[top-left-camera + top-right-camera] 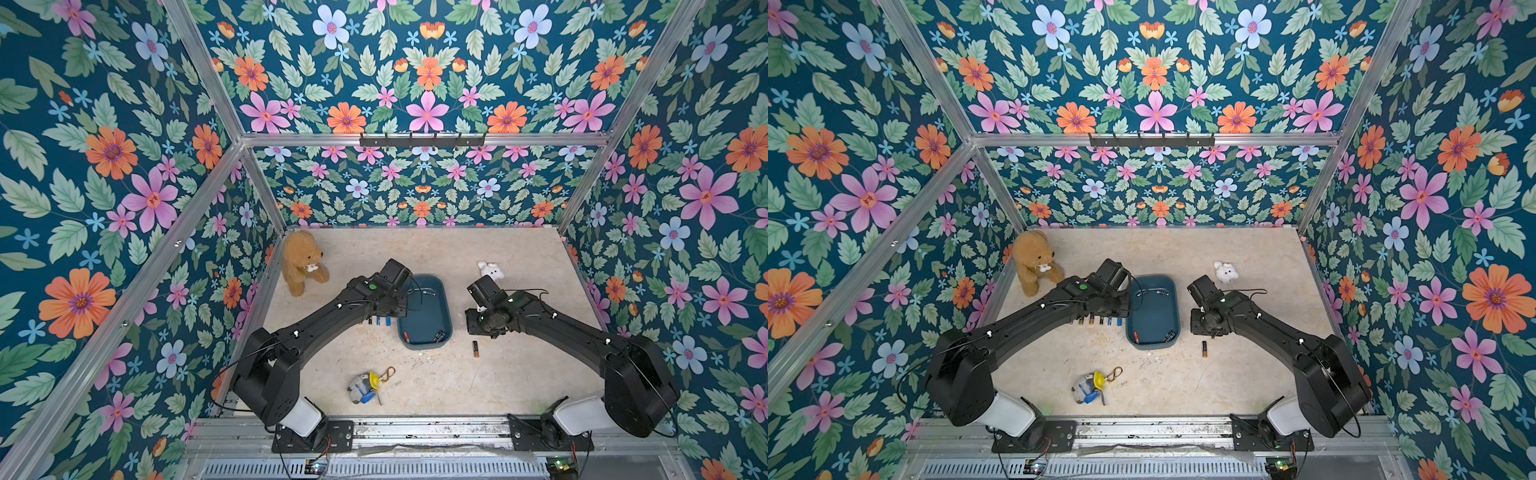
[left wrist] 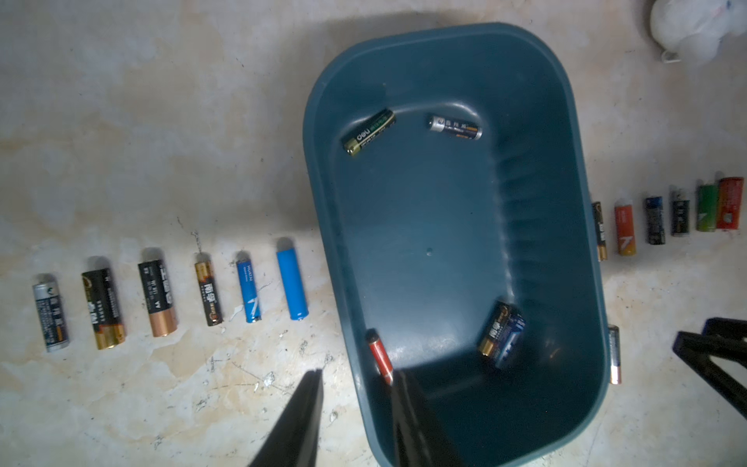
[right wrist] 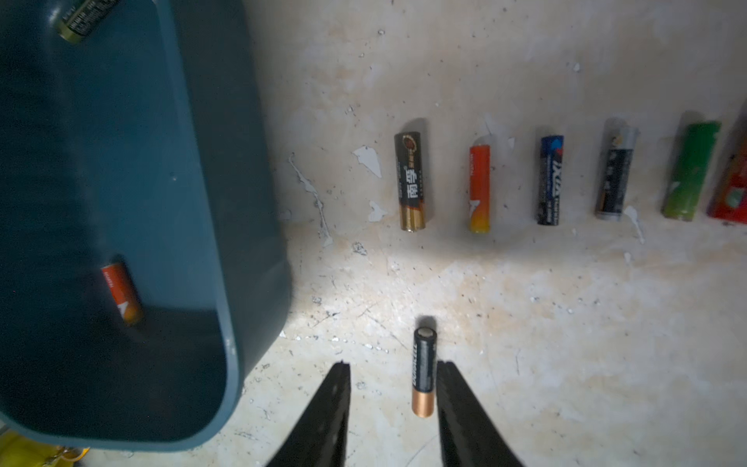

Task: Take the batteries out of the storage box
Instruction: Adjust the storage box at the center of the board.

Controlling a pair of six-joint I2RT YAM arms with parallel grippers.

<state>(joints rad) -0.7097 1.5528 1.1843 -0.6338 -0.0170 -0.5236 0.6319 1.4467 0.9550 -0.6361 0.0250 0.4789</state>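
Shallow teal storage box [image 2: 582, 283], five batteries [image 2: 368, 131] inside, one tip hidden by left gripper [image 2: 359, 372] — spread astride wall, right gripper [image 3: 394, 364] spread, empty.

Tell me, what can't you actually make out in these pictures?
Red battery: blurred and cut off by the right wrist view's edge.
Black-and-gold battery: half hidden behind the storage box wall, left wrist view.
Pair of batteries in the box corner: too small to read in both top views.
Left pincer: hidden beneath its own arm in both top views.
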